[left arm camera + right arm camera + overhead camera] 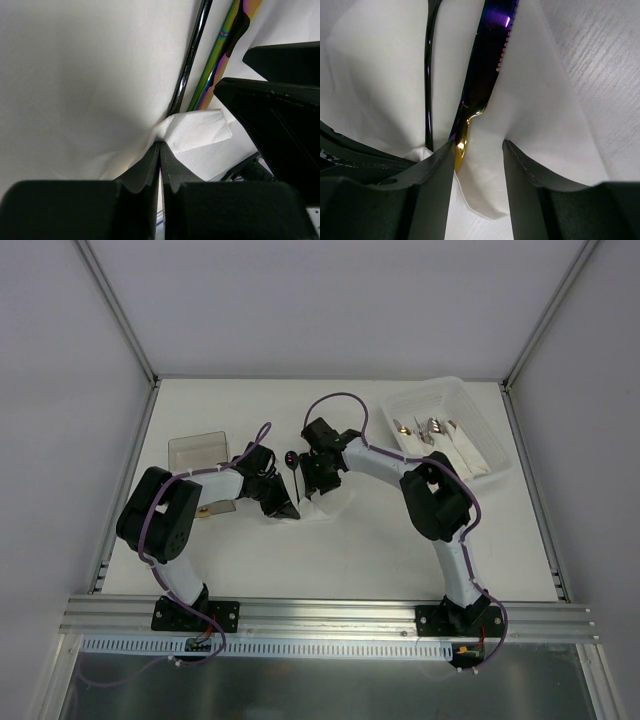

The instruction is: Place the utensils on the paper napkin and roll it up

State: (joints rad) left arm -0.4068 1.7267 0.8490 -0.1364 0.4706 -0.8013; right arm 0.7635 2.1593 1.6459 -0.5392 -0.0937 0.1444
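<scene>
The napkin (200,132) is spread under the spoon (427,75) and the knife (485,65), which are laid side by side on it. Its edge is pinched by the left gripper (160,148); the right gripper (477,150) stands parted (nothing held). The fold should be drawn snugly over both handles before rolling is begun.

Carrying surface: a white table (380,540), matte, with an aluminium frame along its edges.

Item 1: a paper napkin (320,508), white and rumpled, lies about the middle of the surface.

Item 2: a clear plastic box (197,450) stands toward the far left corner, well apart from the paper napkin.

Item 3: a shallow translucent tray (487,420) sits askew in the far right corner.

Item 4: a small gold-toned object (208,510) lies nearer the left edge. It is partly covered and cannot be identified.
</scene>
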